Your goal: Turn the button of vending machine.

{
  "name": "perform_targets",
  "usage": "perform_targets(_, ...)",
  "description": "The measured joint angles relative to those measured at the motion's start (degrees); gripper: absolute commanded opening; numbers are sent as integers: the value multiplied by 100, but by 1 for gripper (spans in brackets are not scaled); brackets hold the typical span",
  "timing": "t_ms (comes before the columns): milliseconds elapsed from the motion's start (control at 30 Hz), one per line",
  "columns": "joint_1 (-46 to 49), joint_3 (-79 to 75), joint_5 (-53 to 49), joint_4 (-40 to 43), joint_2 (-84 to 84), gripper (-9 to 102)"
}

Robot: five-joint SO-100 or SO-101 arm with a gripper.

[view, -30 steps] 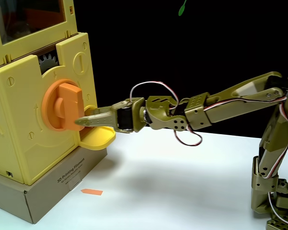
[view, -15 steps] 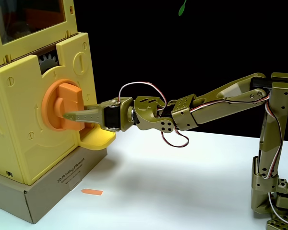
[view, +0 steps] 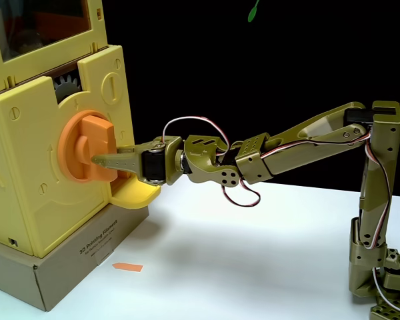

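At the left of the frame, the orange button (view: pixel 87 148) is seen on the front of the yellow vending machine (view: pixel 27 200). The gripper (view: pixel 99 161) is laid against its raised bar; whether the fingers are parted cannot be told.

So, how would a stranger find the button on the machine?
Look at the tall yellow vending machine on the left. On its front face, under the grey gear, sits the button: the only big orange round knob, with a thick raised bar across it.
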Motion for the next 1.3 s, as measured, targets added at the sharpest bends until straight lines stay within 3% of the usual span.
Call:
perform_targets(367, -123, 9, 0, -53, 0, -1)
perform_targets(833, -158, 9, 439, -158, 0, -1)
perform_targets(1300, -264, 9, 2909, -193, -9, -1)
